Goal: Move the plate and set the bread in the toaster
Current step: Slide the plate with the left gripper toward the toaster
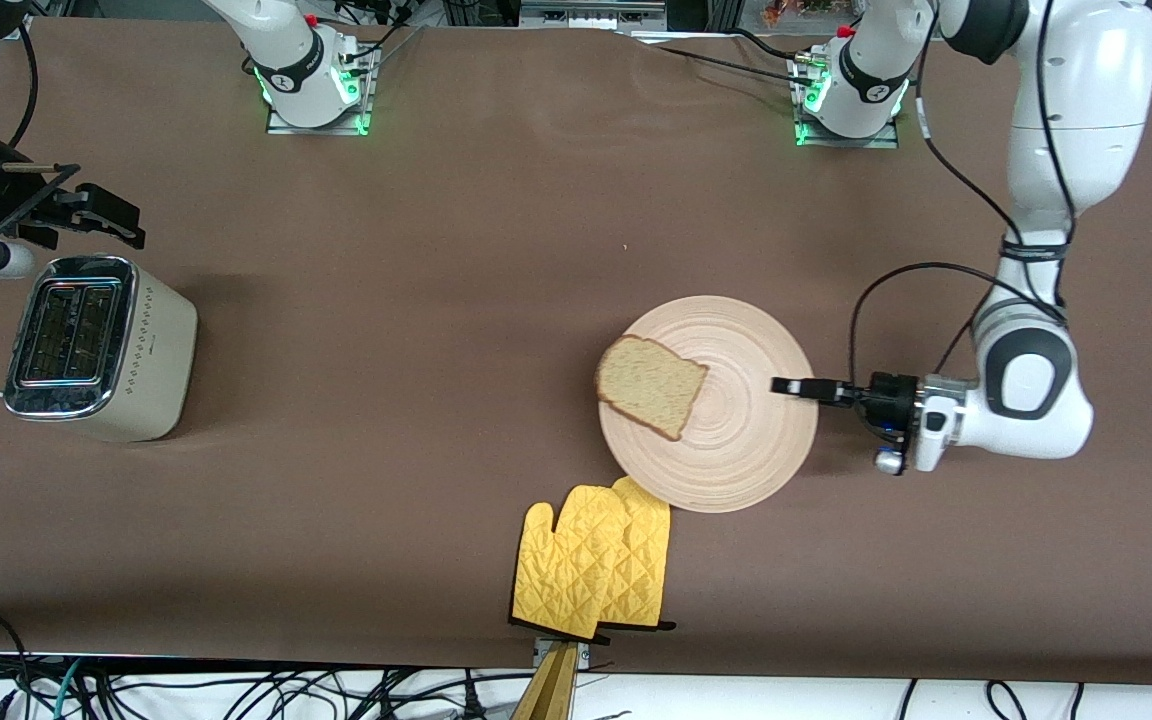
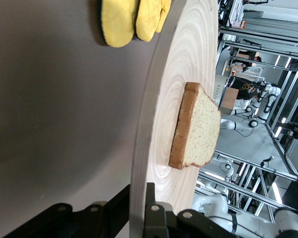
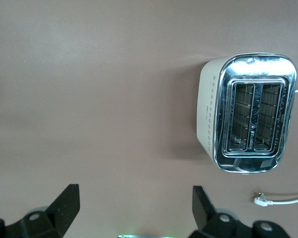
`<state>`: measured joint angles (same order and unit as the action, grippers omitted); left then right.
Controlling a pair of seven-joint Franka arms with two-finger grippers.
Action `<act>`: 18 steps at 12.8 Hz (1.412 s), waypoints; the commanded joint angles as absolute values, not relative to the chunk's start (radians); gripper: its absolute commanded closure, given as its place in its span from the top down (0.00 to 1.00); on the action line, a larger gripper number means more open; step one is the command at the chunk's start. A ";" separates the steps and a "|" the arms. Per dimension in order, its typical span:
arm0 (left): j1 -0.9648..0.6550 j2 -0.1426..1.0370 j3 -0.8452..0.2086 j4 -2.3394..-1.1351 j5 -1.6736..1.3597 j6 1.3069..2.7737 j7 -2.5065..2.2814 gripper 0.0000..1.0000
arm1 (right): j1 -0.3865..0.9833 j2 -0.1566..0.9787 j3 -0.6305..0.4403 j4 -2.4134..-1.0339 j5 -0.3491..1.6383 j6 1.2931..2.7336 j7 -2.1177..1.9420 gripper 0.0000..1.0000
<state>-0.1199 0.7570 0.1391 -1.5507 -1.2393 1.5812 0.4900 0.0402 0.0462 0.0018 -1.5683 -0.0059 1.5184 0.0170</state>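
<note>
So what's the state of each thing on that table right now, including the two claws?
plate: held level above the table, rim clamped by the left gripper.
bread: lying flat on the plate, overhanging its rim.
toaster: upright, both slots empty.
oven mitts: lying flat, tips under the plate's rim.
left gripper: shut on the plate.
right gripper: open, empty, above the table beside the toaster.

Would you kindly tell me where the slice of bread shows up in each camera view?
Front view: bread on the plate, at its edge toward the right arm's end.
Left wrist view: bread mid-picture on the plate.
Right wrist view: not in it.
Shared landmark: yellow oven mitts.
</note>
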 commanded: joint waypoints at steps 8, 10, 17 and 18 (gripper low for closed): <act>-0.547 0.859 0.262 -1.577 -1.620 1.834 0.544 0.00 | 0.038 0.037 0.003 -1.572 0.000 1.511 0.028 1.00; -0.567 0.893 0.262 -1.575 -1.624 1.870 0.574 0.00 | 0.038 0.037 0.002 -1.572 0.000 1.509 0.028 1.00; -0.577 0.899 0.262 -1.577 -1.626 1.873 0.575 0.49 | 0.038 0.037 0.003 -1.572 0.000 1.509 0.028 1.00; -0.575 0.897 0.262 -1.577 -1.625 1.871 0.578 0.55 | 0.038 0.037 0.002 -1.572 0.002 1.509 0.028 1.00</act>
